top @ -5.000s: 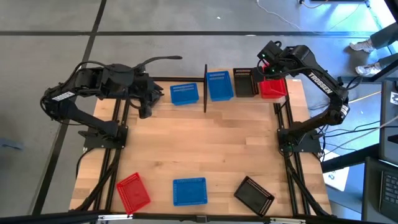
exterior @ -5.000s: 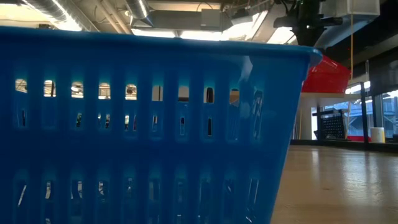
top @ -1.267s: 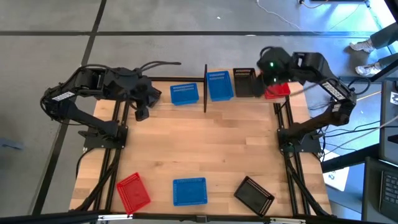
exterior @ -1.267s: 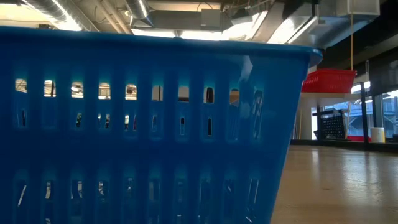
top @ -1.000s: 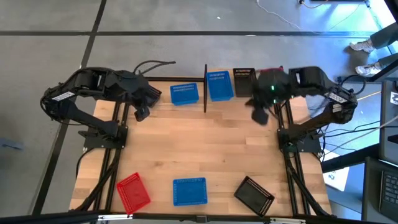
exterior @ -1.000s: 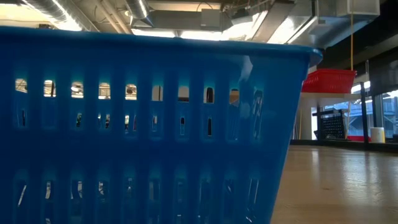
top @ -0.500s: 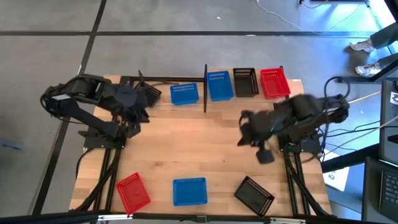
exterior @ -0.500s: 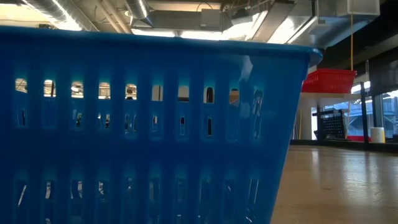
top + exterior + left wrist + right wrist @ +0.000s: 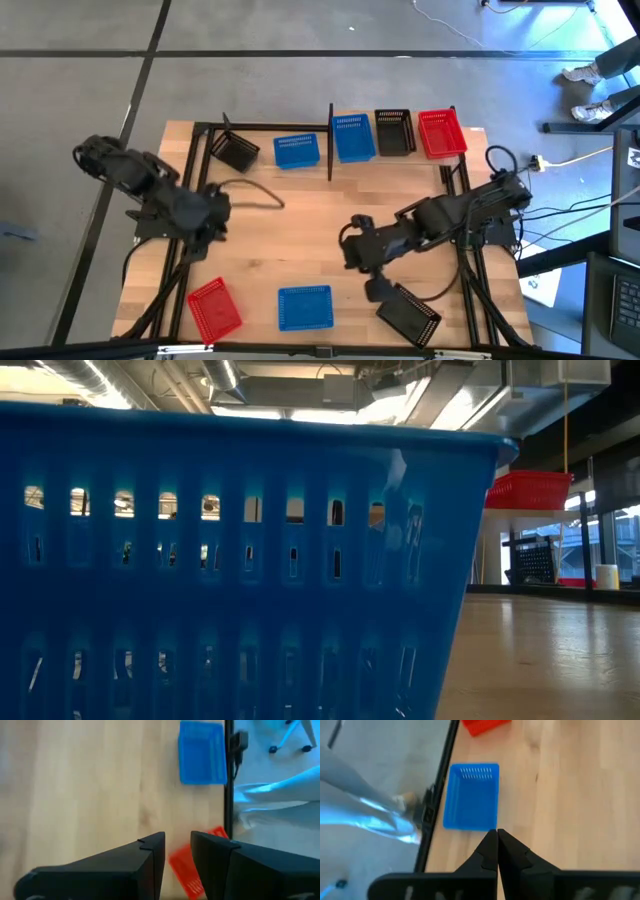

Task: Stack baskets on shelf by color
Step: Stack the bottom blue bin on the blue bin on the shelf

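While both arms hang high over the tabletop, neither carries a basket.

Right gripper — fingers pressed together, empty, as its wrist view shows. Just beside it, toward the near right corner, lies the black basket, tilted. Next out, on the near edge, the blue basket sits flat; the wrist camera sees it ahead of the fingertips, and it fills the low view.

Left gripper — fingers parted by a narrow gap, holding nothing. Nearest it, at the near left corner, lies the red basket, partly visible past the fingers in the wrist view.

Far side, well apart from both grippers — the shelf with its black posts. On it, left to right: a black basket tipped at an angle at the left end, a blue basket, a second blue one just past a post, a black one, then a red one at the right end, which the low view shows raised.
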`<state>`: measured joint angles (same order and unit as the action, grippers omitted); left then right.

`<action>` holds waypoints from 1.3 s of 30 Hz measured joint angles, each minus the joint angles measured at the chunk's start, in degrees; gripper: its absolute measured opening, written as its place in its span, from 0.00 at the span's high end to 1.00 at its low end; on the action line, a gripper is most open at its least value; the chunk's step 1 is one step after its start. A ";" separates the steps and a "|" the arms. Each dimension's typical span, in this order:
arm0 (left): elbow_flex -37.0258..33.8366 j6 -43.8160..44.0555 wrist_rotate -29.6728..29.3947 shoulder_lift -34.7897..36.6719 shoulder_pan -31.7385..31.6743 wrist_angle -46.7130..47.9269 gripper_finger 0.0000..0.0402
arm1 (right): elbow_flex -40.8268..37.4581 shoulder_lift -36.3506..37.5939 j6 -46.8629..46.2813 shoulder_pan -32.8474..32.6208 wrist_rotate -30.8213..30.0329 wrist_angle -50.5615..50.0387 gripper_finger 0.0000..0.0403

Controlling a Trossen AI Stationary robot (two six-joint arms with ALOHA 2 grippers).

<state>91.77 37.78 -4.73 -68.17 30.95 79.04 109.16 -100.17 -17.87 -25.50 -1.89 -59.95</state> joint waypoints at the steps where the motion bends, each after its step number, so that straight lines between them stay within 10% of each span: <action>1: -1.40 2.79 0.00 0.13 1.57 -0.03 0.79 | 0.00 -0.45 -0.34 0.00 0.00 0.99 1.00; 14: -16.19 16.25 -3.50 0.20 15.65 -7.62 0.79 | 0.00 -7.32 -5.88 -0.52 0.51 9.88 0.98; 39: -22.19 17.64 -3.63 0.20 17.24 -15.82 0.79 | -0.02 -12.43 -2.75 0.16 0.90 13.05 0.99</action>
<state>69.58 55.42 -8.36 -67.96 48.18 63.22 109.14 -112.60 -20.62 -25.33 -0.99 -46.91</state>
